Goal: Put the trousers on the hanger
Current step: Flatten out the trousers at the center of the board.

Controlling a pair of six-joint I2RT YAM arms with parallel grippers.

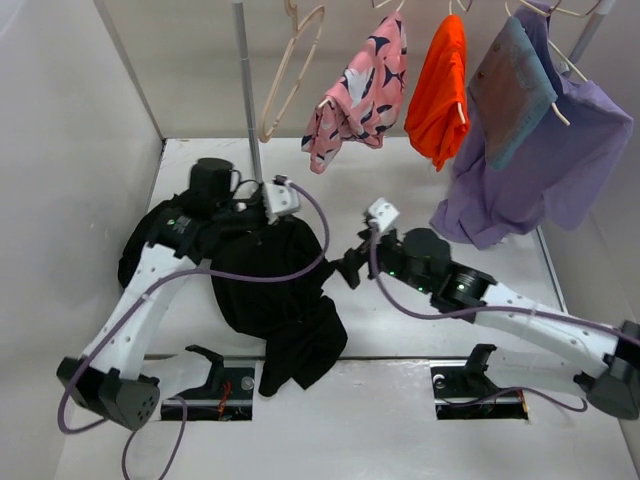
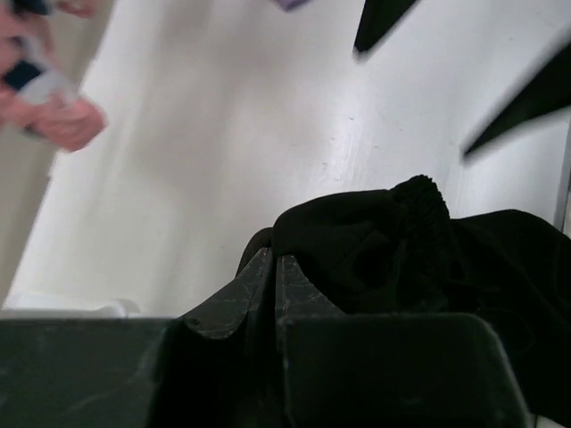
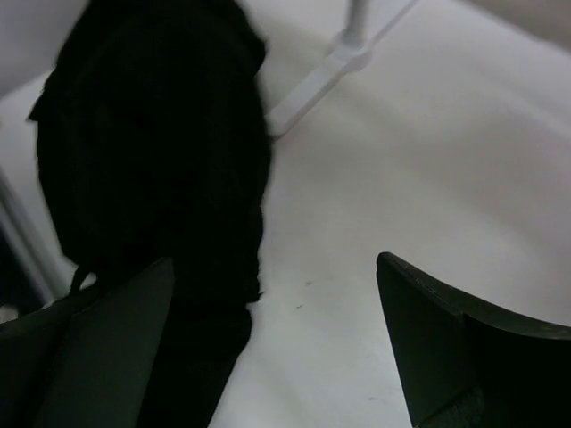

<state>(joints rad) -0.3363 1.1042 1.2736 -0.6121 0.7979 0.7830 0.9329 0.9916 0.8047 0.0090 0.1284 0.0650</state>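
The left jaws are pressed fully together. In the left wrist view the two fingers meet with no gap. The trousers are bunched just beyond the tips and a thin fold is caught between them. The right jaws stand wide apart and hold nothing. One finger is just beside the edge of the black cloth, and the other is over bare surface.

The trousers hang crumpled from the left jaws over the left half of the white tabletop, with one part reaching toward the near edge. The hanger is empty and hangs at the back, beside the grey upright pole, well apart from the trousers. To the right of it hang a pink patterned garment, an orange garment and a purple garment. White walls close the tabletop at the left and at the back.

The left arm rises from its base at the near left and bends over the trousers, with its wrist pointing to the right. The right arm stretches low from the near right toward the left, its jaws turned to the trousers.
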